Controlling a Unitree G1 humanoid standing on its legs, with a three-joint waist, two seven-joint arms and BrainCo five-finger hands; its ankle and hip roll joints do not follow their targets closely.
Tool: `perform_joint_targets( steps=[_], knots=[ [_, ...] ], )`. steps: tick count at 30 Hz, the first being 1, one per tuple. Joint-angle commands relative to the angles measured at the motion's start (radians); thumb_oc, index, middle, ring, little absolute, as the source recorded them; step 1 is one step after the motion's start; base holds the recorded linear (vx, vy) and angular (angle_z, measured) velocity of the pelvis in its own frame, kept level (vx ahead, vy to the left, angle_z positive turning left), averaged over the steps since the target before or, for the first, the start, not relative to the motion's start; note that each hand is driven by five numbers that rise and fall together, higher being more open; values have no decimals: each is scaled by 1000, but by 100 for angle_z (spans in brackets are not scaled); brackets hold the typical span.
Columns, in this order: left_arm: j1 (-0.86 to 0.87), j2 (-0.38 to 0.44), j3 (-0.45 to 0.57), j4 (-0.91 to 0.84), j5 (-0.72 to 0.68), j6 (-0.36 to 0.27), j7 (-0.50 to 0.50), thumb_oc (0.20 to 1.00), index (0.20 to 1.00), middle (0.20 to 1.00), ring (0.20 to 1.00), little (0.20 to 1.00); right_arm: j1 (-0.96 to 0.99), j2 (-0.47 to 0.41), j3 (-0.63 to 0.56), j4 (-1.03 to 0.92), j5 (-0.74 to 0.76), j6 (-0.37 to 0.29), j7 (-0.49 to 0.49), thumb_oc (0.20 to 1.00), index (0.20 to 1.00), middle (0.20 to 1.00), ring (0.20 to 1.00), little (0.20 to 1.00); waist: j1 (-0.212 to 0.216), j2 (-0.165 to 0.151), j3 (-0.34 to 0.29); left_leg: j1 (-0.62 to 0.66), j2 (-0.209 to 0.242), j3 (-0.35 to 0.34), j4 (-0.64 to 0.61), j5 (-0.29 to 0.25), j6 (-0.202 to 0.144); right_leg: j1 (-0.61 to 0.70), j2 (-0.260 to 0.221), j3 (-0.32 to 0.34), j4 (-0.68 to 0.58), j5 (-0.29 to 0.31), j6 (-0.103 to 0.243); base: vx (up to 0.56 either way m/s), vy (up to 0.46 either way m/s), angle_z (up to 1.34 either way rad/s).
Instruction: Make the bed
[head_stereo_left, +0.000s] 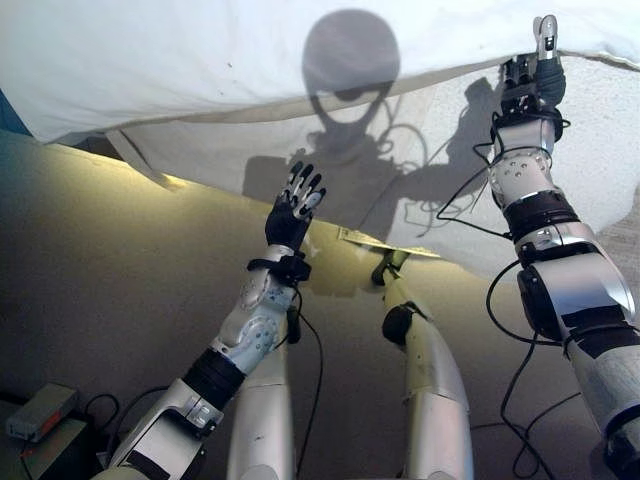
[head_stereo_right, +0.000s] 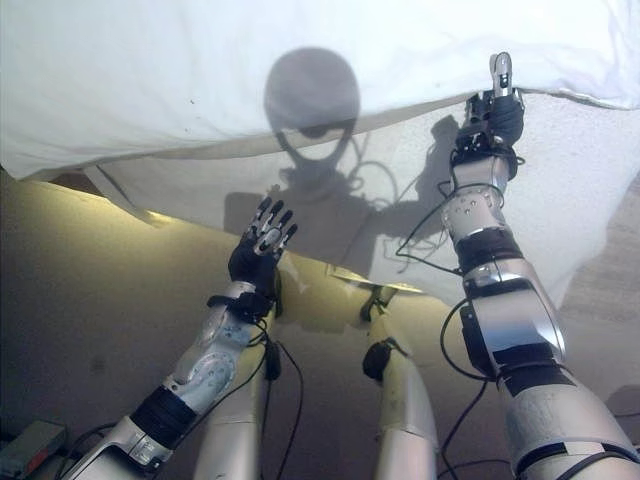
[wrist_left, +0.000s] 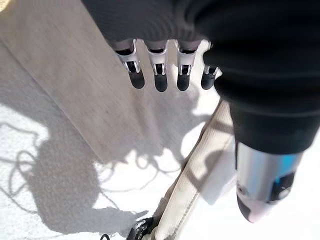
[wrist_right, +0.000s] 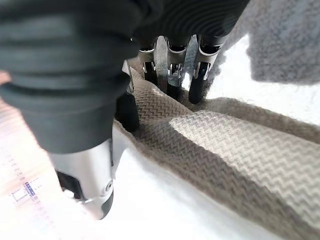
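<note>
A white cover (head_stereo_left: 200, 60) lies over the bed, and its lower layer (head_stereo_left: 430, 170) hangs down the bed's side. At the far right my right hand (head_stereo_left: 535, 85) reaches up to the cover's edge. In the right wrist view its fingers (wrist_right: 172, 75) curl into a fold of beige herringbone-weave cloth (wrist_right: 225, 145), with the thumb apart from it. My left hand (head_stereo_left: 293, 210) is raised in front of the hanging layer, apart from it. Its fingers (wrist_left: 160, 75) are straight and hold nothing. A beige seam strip (wrist_left: 195, 185) runs across the cloth beyond them.
A small grey box with an orange end (head_stereo_left: 40, 410) lies on the floor at the lower left. Beige floor (head_stereo_left: 100, 280) stretches along the bed's side under both arms.
</note>
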Motion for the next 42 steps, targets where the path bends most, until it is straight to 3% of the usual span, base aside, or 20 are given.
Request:
perform_joint_targets(
  steps=[1,10,11,12,13,21,31,42],
  knots=[
    [48,8,-33,-144,13,-11,-40,1000,1000,1000,1000,1000,-103,-79,53,-2,-17,-10,25,1000,1000,1000,1000,1000,21,23,-17,53,6,5,22,-101,-14,-13,-42,12,143,-65,209,0,0,0],
    [48,12,-32,-152,7,-10,-40,1000,1000,1000,1000,1000,-110,-28,62,-53,-11,-35,32,1000,1000,1000,1000,1000,15,11,-17,71,10,9,-4,-89,-16,-10,-31,4,132,-62,206,0,0,0],
    [49,13,-32,-154,6,-11,-40,1000,1000,1000,1000,1000,-108,-19,63,-75,-9,-43,38,573,573,573,573,573,14,9,-17,71,11,8,-3,-89,-16,-9,-29,4,132,-62,205,0,0,0],
    [49,13,-31,-154,6,-11,-41,1000,1000,1000,1000,1000,-106,-17,63,-78,-9,-44,37,460,460,460,460,460,13,8,-17,71,11,8,-3,-89,-17,-9,-29,4,132,-62,205,0,0,0],
    [49,12,-28,-152,6,-13,-37,1000,1000,1000,1000,1000,-100,2,65,-125,-9,-63,42,200,200,200,200,200,11,5,-17,72,11,8,-4,-88,-17,-8,-28,4,127,-60,205,0,0,0],
    [47,7,-14,-139,3,-22,-30,1000,1000,1000,1000,1000,-11,76,76,-384,-15,-140,72,200,200,200,200,200,-4,-22,-17,83,13,10,-7,-84,-15,1,-21,-4,120,-54,199,0,0,0],
    [-7,-27,-29,-139,-62,-39,-40,1000,1000,1000,1000,1000,168,130,111,-700,-73,-161,96,200,200,200,200,200,-33,-67,-17,109,22,24,9,-90,-16,32,-9,-5,85,-29,195,-18,-4,-1],
    [-197,-153,-94,-148,-188,-79,-52,1000,1000,1000,1000,1000,278,151,102,-758,-100,-154,89,200,200,200,200,200,-65,-96,-17,144,27,31,37,-105,-17,68,-12,-5,89,-29,196,-21,-11,-4]
  ],
)
